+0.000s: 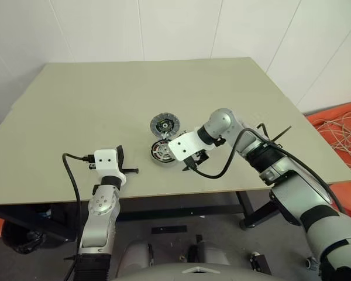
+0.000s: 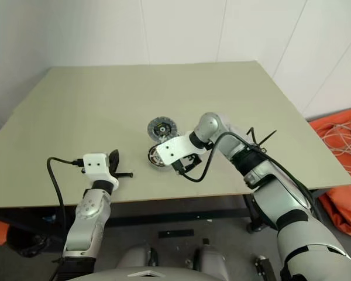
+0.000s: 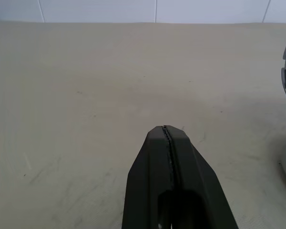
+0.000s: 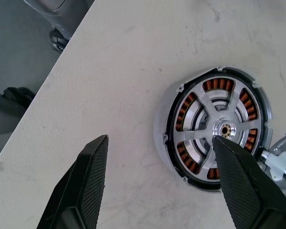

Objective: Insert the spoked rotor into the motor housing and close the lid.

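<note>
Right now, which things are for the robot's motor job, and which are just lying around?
For the job:
motor housing
spoked rotor, sitting in the housing
lid, beside the housing

Just lying about:
white cables
orange cover under the cables

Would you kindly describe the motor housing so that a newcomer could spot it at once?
On the beige table, look near its front edge, just beside the right gripper. The motor housing is the nearer of two round metal parts; copper-orange windings show between silver spokes, unlike the grey lid behind it.
</note>
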